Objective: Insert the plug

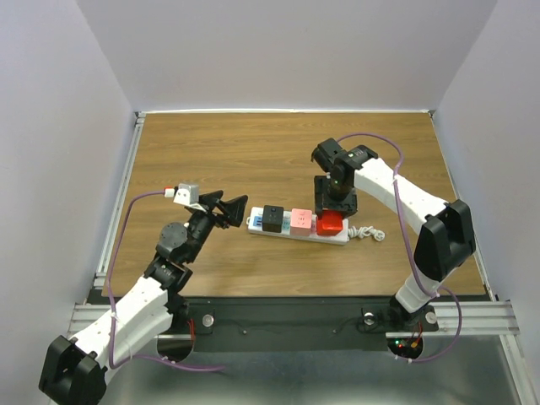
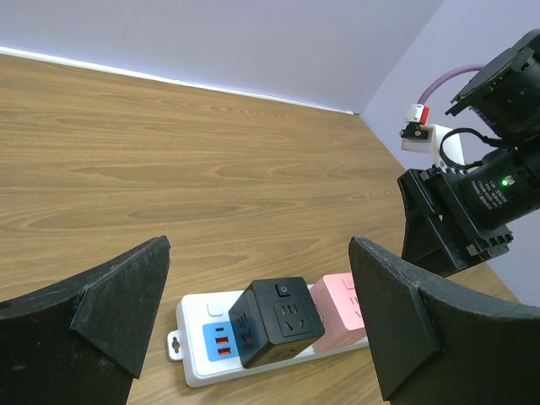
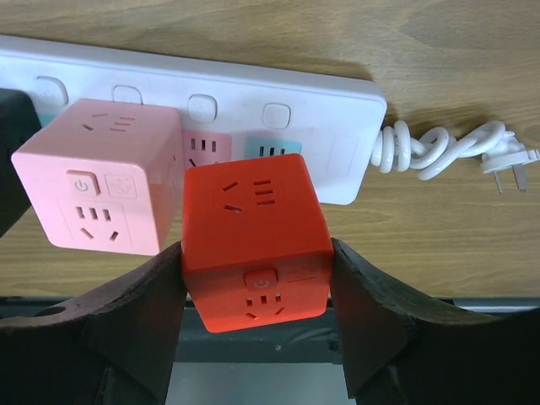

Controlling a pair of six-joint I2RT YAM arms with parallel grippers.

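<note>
- Your right gripper (image 3: pixel 257 283) is clenched on the red plastic cube plug (image 3: pixel 253 228). One dark finger presses each side face, in the lower middle of the right wrist view.
- In the top view the red plastic cube plug (image 1: pixel 330 223) sits right of centre, at the right end of the white plastic power strip (image 1: pixel 254 221). It is just beside the pink plastic cube adapter (image 1: pixel 299 221).
- The step in hand looks like seating the plug. The cube hangs over the strip's near edge and looks slightly tilted. A teal-framed socket shows just above its top face in the right wrist view.
- You cannot tell from these views whether the prongs are already in, because the cube's underside is hidden.
- Your left gripper (image 2: pixel 257 253) is released, with its jaws spread wide. It hovers near the strip's left end and touches nothing. The black plastic cube adapter (image 2: pixel 278 321) sits low in the middle of its view.
- For the next move, square the cube with the white plastic power strip (image 3: pixel 321 118) and centre it over that socket. Then press straight down and keep it off the pink plastic cube adapter (image 3: pixel 105 177).
- The strip may slide on the wooden table (image 1: pixel 253 152) under the push, so you could brace its left end with the free arm.
- The coiled white cord (image 3: pixel 430 152) lies at the right edge of the view, apart from the cube.
</note>
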